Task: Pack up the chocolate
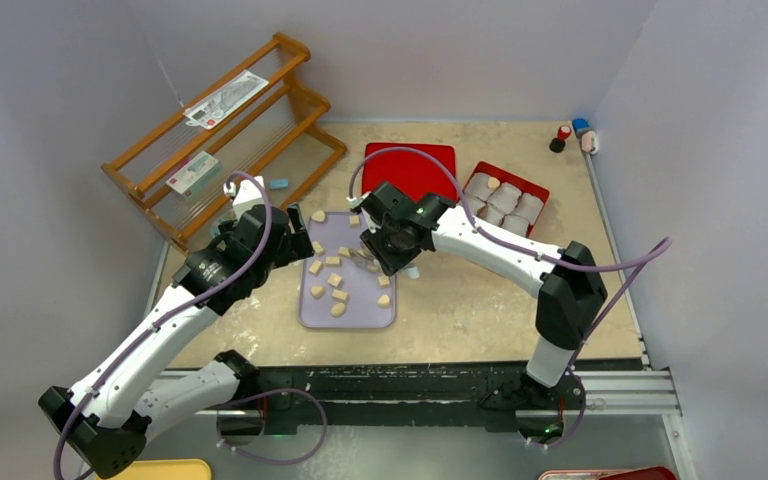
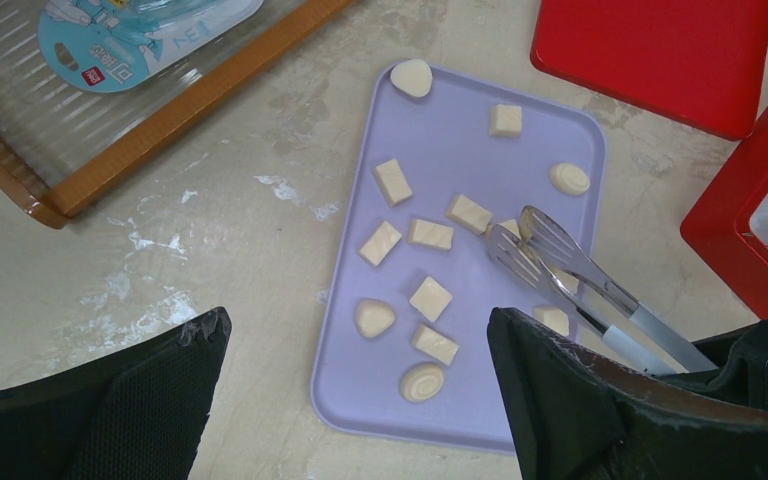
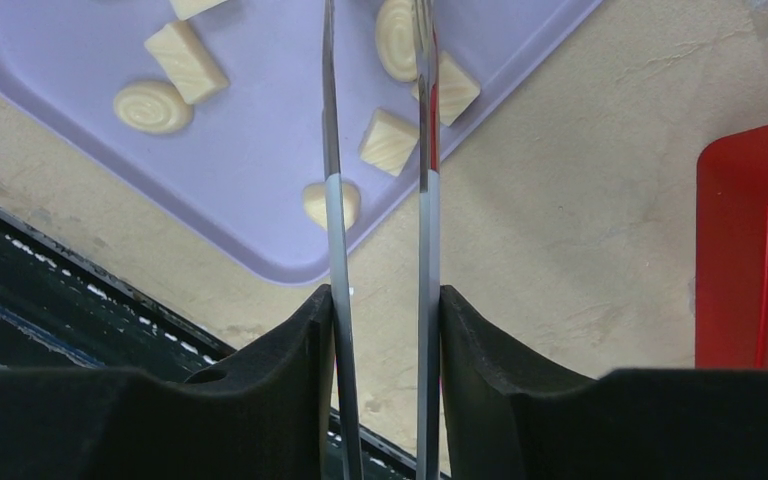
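Several pale tan chocolate pieces, some square and some rounded, lie scattered on a lavender tray. They also show in the left wrist view and the right wrist view. My right gripper is shut on metal tongs. The tongs' two arms stand apart. Their tips are low over the tray's right half, among the pieces. My left gripper is open and empty, beside the far part of the tray's left edge. A red box with white paper cups stands to the right.
A flat red lid lies behind the tray. A wooden rack with packets stands at the back left. Small bottles are in the back right corner. A black rail runs along the near edge.
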Available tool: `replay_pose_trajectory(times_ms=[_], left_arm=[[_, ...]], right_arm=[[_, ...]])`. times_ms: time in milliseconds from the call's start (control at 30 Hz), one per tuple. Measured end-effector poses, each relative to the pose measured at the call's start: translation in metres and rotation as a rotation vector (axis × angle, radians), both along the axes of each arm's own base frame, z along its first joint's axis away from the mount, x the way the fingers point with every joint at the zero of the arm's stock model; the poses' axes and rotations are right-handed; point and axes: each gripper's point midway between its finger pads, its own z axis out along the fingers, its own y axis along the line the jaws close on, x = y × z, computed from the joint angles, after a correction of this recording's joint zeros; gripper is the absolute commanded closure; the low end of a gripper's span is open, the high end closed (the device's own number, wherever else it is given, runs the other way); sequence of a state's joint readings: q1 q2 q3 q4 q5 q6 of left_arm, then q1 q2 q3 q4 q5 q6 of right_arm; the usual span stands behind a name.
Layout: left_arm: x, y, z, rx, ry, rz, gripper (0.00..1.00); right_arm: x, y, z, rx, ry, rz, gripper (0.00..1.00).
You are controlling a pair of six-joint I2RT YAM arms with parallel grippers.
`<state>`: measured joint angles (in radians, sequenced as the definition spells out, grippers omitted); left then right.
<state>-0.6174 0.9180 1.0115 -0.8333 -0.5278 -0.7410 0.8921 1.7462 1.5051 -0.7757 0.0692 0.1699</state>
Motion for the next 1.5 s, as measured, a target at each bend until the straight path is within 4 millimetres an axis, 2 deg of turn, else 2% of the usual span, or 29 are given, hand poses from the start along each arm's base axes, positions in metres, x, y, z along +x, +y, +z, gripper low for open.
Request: replay_pose_trajectory(times_ms=[267,533,600,767,867,967,1033,1500], left_arm=[[-0.002,0.001,-0.005,0.006,0.011,0.001,0.00],[-0.003,0.002,-0.003,-0.003,0.005,0.004,0.00],[-0.003,0.002,-0.003,-0.003,0.004,0.004,0.00],[-0.004,0.002,-0.003,-0.003,0.005,0.004,0.00],[-0.005,0.003,-0.002,-0.002,0.005,0.004,0.00],[-0.005,0.003,-0.002,-0.003,0.004,0.004,0.00],[-0.005,0.003,-0.002,-0.003,0.004,0.004,0.00],[-0.004,0.001,-0.007,0.001,0.011,-0.006,0.00]], right_arm=[[0.001,-0.001,-0.003,-0.015,-0.007,0.004,0.60],[0.004,0.002,-0.025,-0.057,0.020,0.003,0.61],[0.005,0.002,-0.029,-0.064,0.022,0.003,0.65],[0.006,0.002,-0.032,-0.073,0.023,0.000,0.81],[0.007,0.000,-0.032,-0.082,0.014,-0.006,0.84],[0.006,-0.002,-0.032,-0.091,0.015,-0.007,0.96],[0.006,-0.004,-0.030,-0.094,0.015,-0.010,1.00],[0.005,-0.009,-0.014,-0.093,-0.006,-0.024,1.00]])
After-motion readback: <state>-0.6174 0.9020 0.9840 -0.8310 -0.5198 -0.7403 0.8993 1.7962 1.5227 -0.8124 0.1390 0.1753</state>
